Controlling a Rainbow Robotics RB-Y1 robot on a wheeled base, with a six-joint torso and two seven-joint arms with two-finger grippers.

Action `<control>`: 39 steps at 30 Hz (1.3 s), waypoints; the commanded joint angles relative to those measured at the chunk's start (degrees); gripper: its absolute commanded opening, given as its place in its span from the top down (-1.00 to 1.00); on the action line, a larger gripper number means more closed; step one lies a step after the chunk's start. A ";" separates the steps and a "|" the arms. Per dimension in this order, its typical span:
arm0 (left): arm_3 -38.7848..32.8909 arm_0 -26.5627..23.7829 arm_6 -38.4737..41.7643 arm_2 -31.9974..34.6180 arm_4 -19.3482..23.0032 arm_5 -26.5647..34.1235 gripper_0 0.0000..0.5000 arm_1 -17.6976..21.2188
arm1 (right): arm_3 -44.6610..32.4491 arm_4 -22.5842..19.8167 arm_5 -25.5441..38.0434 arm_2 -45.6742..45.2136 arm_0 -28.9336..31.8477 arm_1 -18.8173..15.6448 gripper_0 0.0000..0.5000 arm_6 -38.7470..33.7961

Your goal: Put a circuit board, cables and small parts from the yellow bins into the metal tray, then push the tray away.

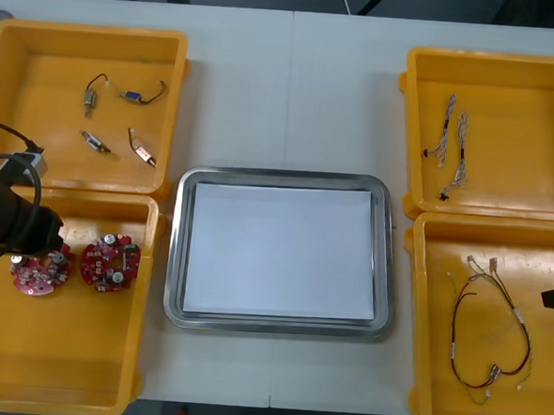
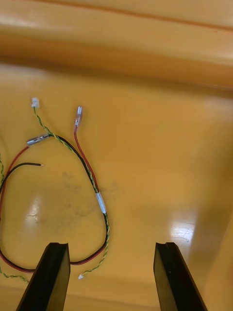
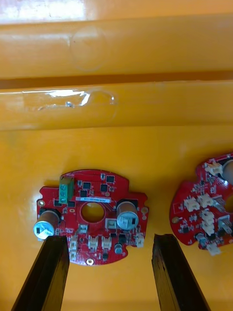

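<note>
Left gripper (image 3: pixel 110 238), fingers spread, hovers over a round red circuit board (image 3: pixel 92 214) in the near left yellow bin (image 1: pixel 60 364), seemingly lined up to grasp it; right gripper (image 2: pixel 111 245), fingers likewise apart, hangs over a red and black cable (image 2: pixel 90 177); the metal tray (image 1: pixel 283 180) between the bins holds nothing yet

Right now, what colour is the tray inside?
The tray is white inside; the front view shows it best.

There's a white label strip (image 3: pixel 93 198) across the round red circuit board (image 3: pixel 90 216), just ahead of the left gripper (image 3: pixel 110 240) and between its fingers, but the dark print on it is too fine to read. No text is legible anywhere else.
</note>
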 commanded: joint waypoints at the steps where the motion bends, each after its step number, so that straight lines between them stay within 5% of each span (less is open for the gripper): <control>1: 2.06 1.09 -0.83 -2.49 -1.18 -3.08 -1.00 1.07 | 1.91 2.24 -3.78 5.00 1.19 -2.63 -1.00 1.82; 31: 4.87 3.91 0.67 -8.56 -5.14 -11.69 -1.00 1.16 | 10.79 5.93 -17.93 15.20 2.16 -2.55 -1.00 2.26; 34: 4.78 4.08 0.58 -8.65 -5.14 -11.69 -0.43 1.16 | 11.23 5.76 -18.19 15.37 2.16 -2.55 -1.00 2.26; 36: 4.78 4.17 0.49 -8.65 -5.05 -11.69 0.79 1.16 | 11.58 5.58 -18.28 15.64 2.16 -2.63 -1.00 2.26; 37: 4.78 4.17 0.49 -8.56 -4.96 -11.69 0.99 1.16 | 11.58 5.58 -18.28 15.81 2.25 -2.63 -1.00 2.17; 39: 4.69 4.17 0.41 -8.56 -4.96 -11.69 1.00 1.16 | 11.58 5.49 -18.37 15.81 2.42 -2.63 -1.00 2.08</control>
